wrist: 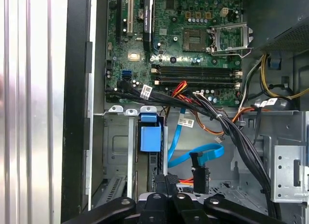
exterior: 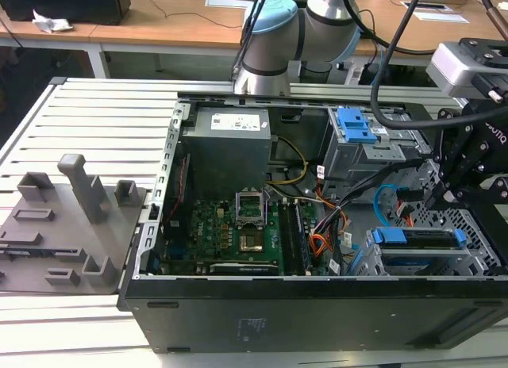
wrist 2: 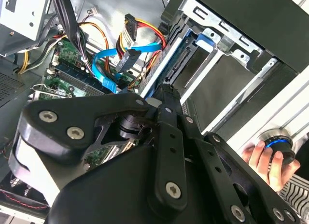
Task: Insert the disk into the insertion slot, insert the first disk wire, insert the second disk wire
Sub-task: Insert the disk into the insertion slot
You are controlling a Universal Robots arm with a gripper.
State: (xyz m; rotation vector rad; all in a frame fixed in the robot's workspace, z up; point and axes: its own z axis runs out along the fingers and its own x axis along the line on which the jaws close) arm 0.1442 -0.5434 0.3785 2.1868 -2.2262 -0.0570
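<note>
slatted bench (exterior: 103,122) lies open — gripper (exterior: 441,195) close above disk (exterior: 417,239) in insertion slot (exterior: 478,243)

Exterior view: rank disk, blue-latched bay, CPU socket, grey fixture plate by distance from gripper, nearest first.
From the gripper:
1. disk, close beneath it.
2. blue-latched bay, case's far side.
3. CPU socket, case centre.
4. grey fixture plate, exterior view's far left.

A pale grey table (exterior: 103,118) of long ribbed metal slats is carrying two things. An open black desktop computer case (exterior: 302,316) is lying on its side towards the exterior view's right. Just beside it, on the exterior view's left, a flat grey plastic plate (exterior: 48,241) with upright blocks is resting on the slats.
</note>
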